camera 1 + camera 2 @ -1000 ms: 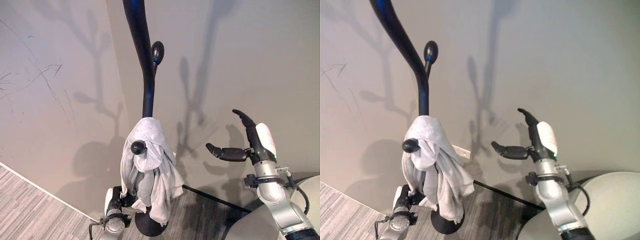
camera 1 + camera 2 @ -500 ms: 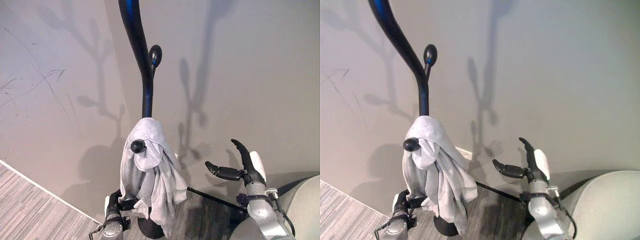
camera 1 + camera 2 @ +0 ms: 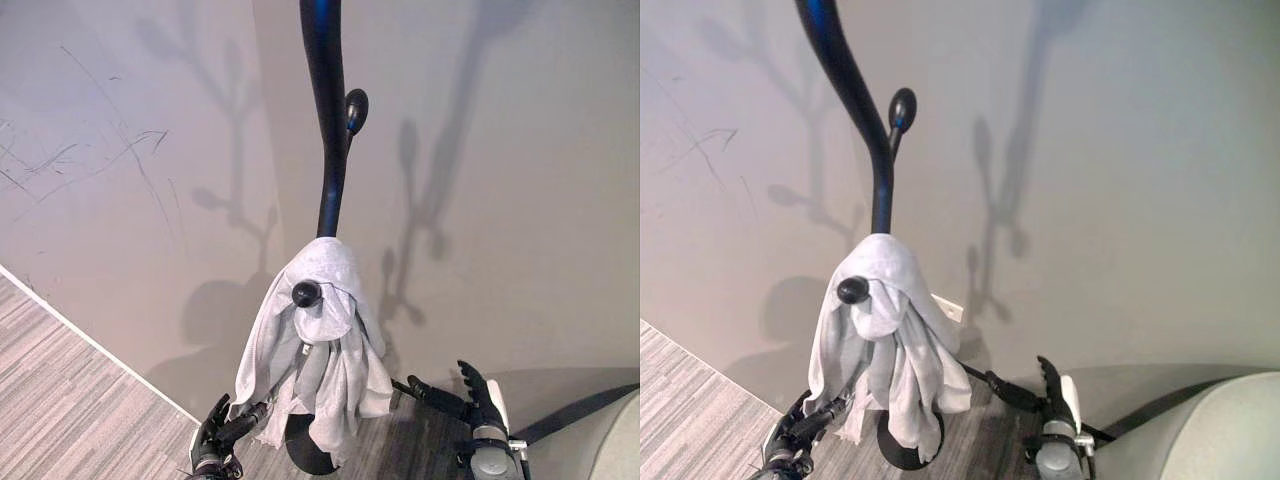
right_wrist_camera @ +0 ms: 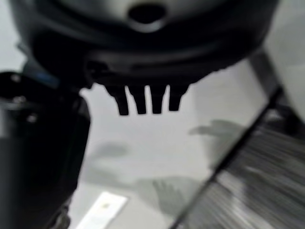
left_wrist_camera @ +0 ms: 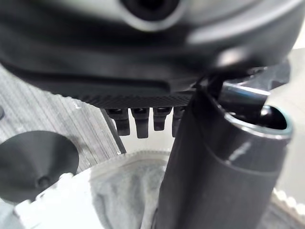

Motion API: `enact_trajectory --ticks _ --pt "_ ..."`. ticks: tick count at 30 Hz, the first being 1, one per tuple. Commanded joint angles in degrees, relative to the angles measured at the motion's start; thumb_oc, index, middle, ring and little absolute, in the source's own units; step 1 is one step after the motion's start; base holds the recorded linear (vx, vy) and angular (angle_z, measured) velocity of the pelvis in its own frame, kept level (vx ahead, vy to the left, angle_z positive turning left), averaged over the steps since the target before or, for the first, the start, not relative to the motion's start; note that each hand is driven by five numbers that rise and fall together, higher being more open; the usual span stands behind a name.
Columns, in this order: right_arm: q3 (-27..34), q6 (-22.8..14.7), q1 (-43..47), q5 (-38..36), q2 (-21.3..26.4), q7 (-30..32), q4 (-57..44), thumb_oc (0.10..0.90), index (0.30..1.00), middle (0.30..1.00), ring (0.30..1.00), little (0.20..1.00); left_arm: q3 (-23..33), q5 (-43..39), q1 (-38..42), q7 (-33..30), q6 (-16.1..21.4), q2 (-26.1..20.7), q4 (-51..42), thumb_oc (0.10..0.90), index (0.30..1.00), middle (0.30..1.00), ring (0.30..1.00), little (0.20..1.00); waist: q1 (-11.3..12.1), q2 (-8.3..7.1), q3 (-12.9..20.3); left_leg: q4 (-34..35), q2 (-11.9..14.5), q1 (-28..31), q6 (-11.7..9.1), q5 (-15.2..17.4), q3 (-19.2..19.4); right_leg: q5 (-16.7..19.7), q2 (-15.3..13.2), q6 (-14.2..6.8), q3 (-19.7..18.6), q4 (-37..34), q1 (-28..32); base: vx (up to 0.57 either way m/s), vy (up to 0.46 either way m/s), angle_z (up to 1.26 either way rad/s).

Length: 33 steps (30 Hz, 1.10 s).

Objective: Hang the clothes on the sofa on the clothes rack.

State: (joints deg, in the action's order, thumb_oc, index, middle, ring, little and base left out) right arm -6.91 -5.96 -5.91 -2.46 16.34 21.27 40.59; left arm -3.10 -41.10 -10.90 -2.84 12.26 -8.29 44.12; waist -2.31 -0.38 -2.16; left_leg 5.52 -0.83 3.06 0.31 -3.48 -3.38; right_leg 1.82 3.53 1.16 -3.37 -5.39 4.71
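A light grey garment (image 3: 318, 345) hangs draped over a round-knobbed hook (image 3: 306, 293) of the black clothes rack (image 3: 326, 130); its folds reach down to just above the rack's round base (image 3: 902, 452). My left hand (image 3: 218, 437) is low beside the garment's lower left edge, open with fingers spread, one fingertip close to the hem. In the left wrist view its fingers (image 5: 142, 125) point straight over the grey garment (image 5: 119, 193). My right hand (image 3: 472, 394) is low to the right of the rack, open and holding nothing, its fingers (image 4: 143, 102) straight.
The rack stands in a corner of beige walls (image 3: 520, 200). Grey plank flooring (image 3: 70, 400) runs to the left. A rounded pale sofa edge (image 3: 1200, 430) sits at the lower right. A white wall socket (image 3: 949, 309) shows behind the garment.
The camera view has shifted. The right hand has dropped well down from beside the rack. The left hand's fingers now spread beside the hem. The garment stays on the hook.
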Motion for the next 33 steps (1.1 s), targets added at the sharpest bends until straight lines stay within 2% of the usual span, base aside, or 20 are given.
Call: enact_trajectory --ticks 1,5,10,12,15,20,26,31,33 --pt "1.29 -3.11 3.59 -3.44 0.64 -0.03 -1.46 0.800 0.900 0.900 0.900 0.900 0.31 -2.55 2.32 1.94 2.80 -2.52 -0.28 0.800 0.900 0.900 0.900 0.900 0.14 -1.22 1.69 -0.52 1.56 1.81 -0.09 6.57 -0.61 -4.82 -6.25 -5.93 -0.75 2.30 0.49 0.00 0.000 0.00" --pt "-0.21 -2.41 4.08 -3.29 0.32 -0.95 1.70 0.800 0.900 0.900 0.900 0.900 -0.66 -1.64 0.55 1.71 3.48 -3.49 -4.45 0.800 0.900 0.900 0.900 0.900 0.38 -0.93 1.42 -0.52 1.45 1.63 -0.08 6.46 -0.77 -4.80 -6.37 -5.93 -0.43 2.32 0.53 0.00 0.007 0.02" --pt "-1.75 -1.28 4.25 -1.32 0.28 -1.62 4.50 0.800 0.900 0.900 0.900 0.900 -0.09 -1.73 -2.44 0.77 5.64 -5.72 -19.17 0.800 0.900 0.900 0.900 0.900 0.86 -0.79 1.24 -0.52 1.32 1.47 -0.11 6.39 -0.91 -4.73 -6.54 -5.91 -0.11 2.18 0.60 0.00 0.005 0.02" --pt "-1.94 -1.22 4.54 -1.08 0.15 -1.61 5.45 0.800 0.900 0.900 0.900 0.900 -0.11 -1.76 -2.45 0.90 5.85 -6.01 -20.85 0.800 0.900 0.900 0.900 0.900 0.93 -0.80 1.19 -0.52 1.31 1.46 -0.12 6.35 -1.02 -4.73 -6.56 -5.90 -0.02 2.17 0.64 0.00 0.001 0.07" --pt "-3.30 -1.00 5.50 -0.15 -0.41 -1.71 7.54 0.800 0.900 0.900 0.900 0.900 -0.26 -2.34 -2.80 1.23 6.97 -6.77 -28.10 0.800 0.900 0.900 0.900 0.900 1.17 -0.77 1.08 -0.52 1.28 1.45 -0.16 6.36 -1.32 -4.71 -6.59 -5.81 0.08 2.09 0.76 0.00 0.003 0.07" --pt "-5.31 -0.41 6.19 1.27 -0.47 -2.42 8.50 0.800 0.900 0.900 0.900 0.900 -1.50 -3.95 -3.82 1.30 6.39 -6.80 -33.20 0.800 0.900 0.900 0.900 0.900 1.52 -0.72 1.01 -0.52 1.18 1.49 -0.12 6.40 -1.60 -4.70 -6.61 -5.72 0.37 2.06 0.95 0.00 0.000 0.01" --pt "-6.22 0.49 7.55 1.78 -0.16 -2.30 10.18 0.800 0.900 0.900 0.900 0.900 -3.53 -6.28 -6.15 2.84 4.08 -7.64 -32.70 0.800 0.900 0.900 0.900 0.900 1.83 -0.43 0.56 -0.52 1.11 1.39 -0.01 6.24 -1.69 -4.59 -6.72 -5.86 0.56 2.19 0.84 0.00 0.002 0.01" --pt "-6.08 0.02 7.91 2.97 -0.68 -3.85 12.37 0.800 0.900 0.900 0.900 0.900 -2.16 -14.61 -8.51 15.19 0.21 -10.03 -30.84 0.800 0.900 0.900 0.900 0.900 2.22 -0.23 0.52 -0.52 1.12 1.21 -0.06 6.24 -1.56 -4.69 -6.65 -6.01 0.37 2.33 0.55 0.00 0.008 0.03" --pt "-6.12 -0.33 7.52 3.00 -1.32 -4.86 12.72 0.800 0.900 0.900 0.900 0.900 -1.09 -17.54 -7.89 16.88 -0.49 -8.83 -25.89 0.800 0.900 0.900 0.900 0.900 2.35 -0.38 0.57 -0.52 1.20 1.24 -0.10 6.28 -1.41 -4.75 -6.63 -6.00 0.21 2.33 0.54 0.00 0.000 0.00"
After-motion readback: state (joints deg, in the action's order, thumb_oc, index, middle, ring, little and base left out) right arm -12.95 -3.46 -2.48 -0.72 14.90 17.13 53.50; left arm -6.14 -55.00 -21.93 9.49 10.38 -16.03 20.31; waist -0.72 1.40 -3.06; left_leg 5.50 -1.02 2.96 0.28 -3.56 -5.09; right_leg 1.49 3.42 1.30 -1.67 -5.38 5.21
